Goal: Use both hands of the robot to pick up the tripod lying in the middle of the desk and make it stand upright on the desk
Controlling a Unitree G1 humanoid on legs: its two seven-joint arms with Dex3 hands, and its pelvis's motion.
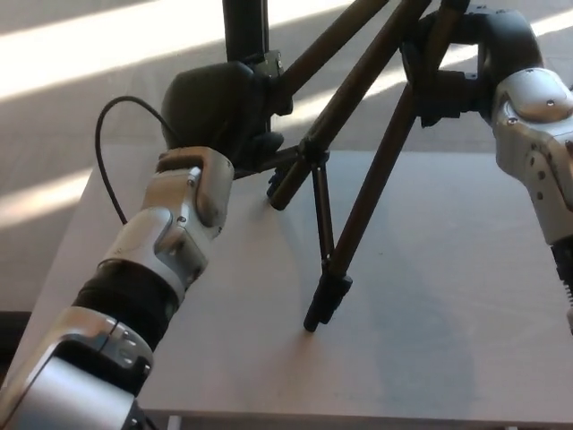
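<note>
Both of our hands are closed on the tripod [358,179], which is lifted and tilted above the desk [430,296]. Our left hand [219,112] wraps its black fingers around one tripod leg near its lower end, far from where the legs meet and just beside the dark post behind the desk that rises out of the top of the picture. Our right hand [466,63] grips one of the brown legs high up, near the top right; its fingers are curled round the leg, and the leg passes between them.

From the top right the legs slant down and towards the left. One leg reaches down to the desk, and its black foot [325,303] rests on the pale surface or sits just above it; we cannot tell whether it touches. A shorter leg end [285,190] hangs clear of the desk just right of our left wrist, and a thin brace [322,215] joins the legs.

A black cable [109,152] loops out from our left wrist. Beyond the desk, bright bands of sunlight cross the floor [89,54].
</note>
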